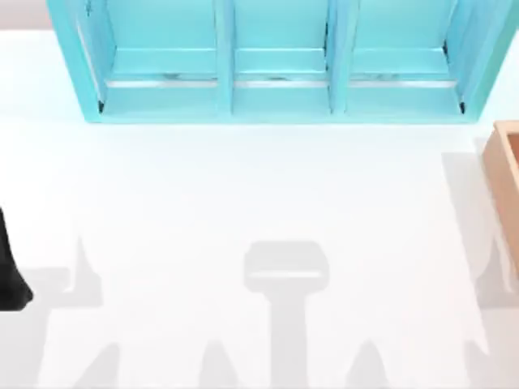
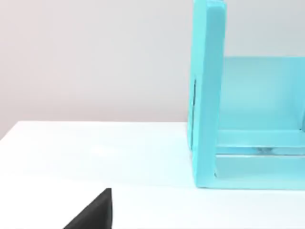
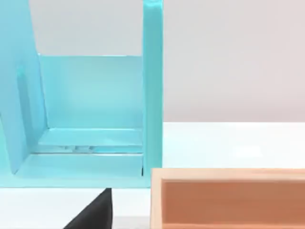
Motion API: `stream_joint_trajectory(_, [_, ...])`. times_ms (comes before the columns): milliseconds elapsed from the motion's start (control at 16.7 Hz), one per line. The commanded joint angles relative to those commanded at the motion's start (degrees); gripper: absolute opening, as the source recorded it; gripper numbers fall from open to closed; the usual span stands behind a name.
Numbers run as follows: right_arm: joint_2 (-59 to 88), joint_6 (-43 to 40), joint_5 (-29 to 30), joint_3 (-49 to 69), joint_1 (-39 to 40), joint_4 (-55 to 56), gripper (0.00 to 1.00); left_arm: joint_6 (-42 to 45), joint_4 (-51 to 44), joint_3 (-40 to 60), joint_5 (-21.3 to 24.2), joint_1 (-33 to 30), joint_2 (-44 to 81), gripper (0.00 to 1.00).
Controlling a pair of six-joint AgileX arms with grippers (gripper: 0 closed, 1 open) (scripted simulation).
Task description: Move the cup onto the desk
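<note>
Seeing the wide white flat desk [image 1: 243, 194] with the turquoise three-bay shelf unit [image 1: 276, 89] at 12 o'clock and the tan wooden box [image 1: 507, 186] at 3. I can't spot the cup. My left arm [image 1: 10, 267] sits at 9 o'clock; can't tell either gripper's state.

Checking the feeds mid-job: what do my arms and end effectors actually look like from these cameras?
Little of them shows. At the top view's left edge, the left arm is a plain, matte black, angular shape, with no cables or markings visible. Each wrist view shows a black, angular, wedge-shaped piece of hardware low in the picture: the left end effector and the right end effector. Both are unmarked.
</note>
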Motion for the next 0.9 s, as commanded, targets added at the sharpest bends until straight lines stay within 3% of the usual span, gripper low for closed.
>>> stream_joint_trajectory(420, [8.3, -4.0, 0.0, 8.6, -4.1, -8.1, 1.0, 0.0, 0.0, 0.0, 0.0, 0.0, 0.0, 1.0])
stream_joint_trajectory(900, [48.9, -13.3, 0.0, 39.4, -13.9, -39.0, 1.0, 0.0, 0.0, 0.0, 0.0, 0.0, 0.0, 1.0])
